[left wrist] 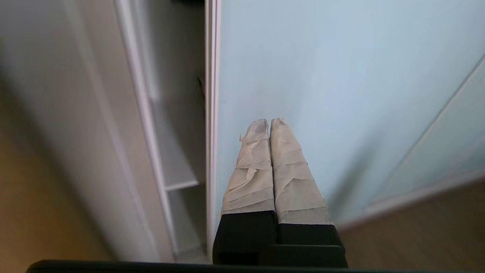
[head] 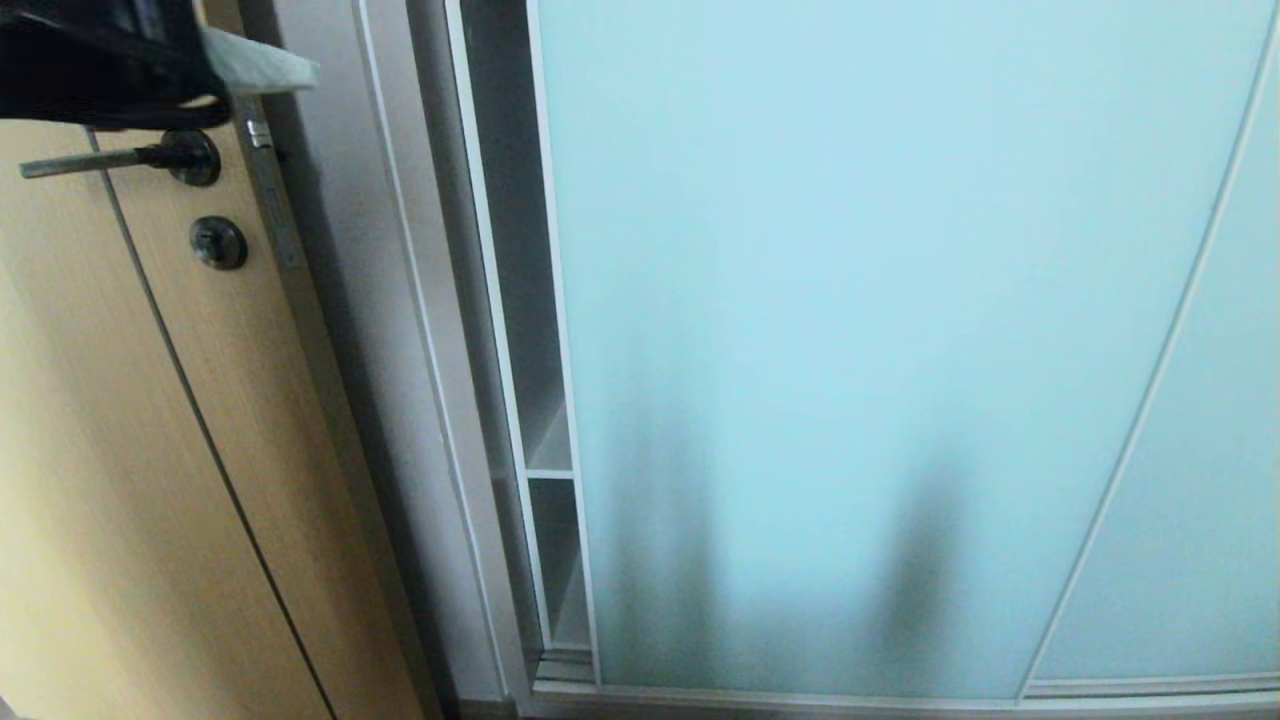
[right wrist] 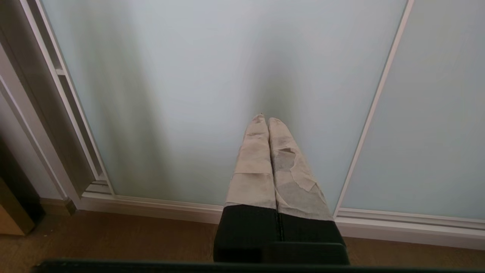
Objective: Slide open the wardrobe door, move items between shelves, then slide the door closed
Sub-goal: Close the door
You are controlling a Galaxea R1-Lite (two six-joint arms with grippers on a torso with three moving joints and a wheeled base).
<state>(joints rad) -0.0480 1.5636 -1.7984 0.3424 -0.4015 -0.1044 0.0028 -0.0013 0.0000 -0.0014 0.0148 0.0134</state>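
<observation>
Floorboard of brown wood (right wrist: 113, 239) is being shown only in the wrist views; the tan wooden door (head: 120, 450) with its dark lever handle (head: 110, 158) is being seen at the left of the head view. The sliding wardrobe door (head: 850, 350), smooth frosted aqua glass in a slim pale frame, is filling the centre and right. A narrow gap at its left edge is exposing flat white shelves (head: 550, 470). The left gripper (left wrist: 267, 122) is being moved at the upper left of the head view, taped fingers pressed together, empty. The right gripper (right wrist: 264, 118), likewise closed and empty, is being pointed at the glass.
</observation>
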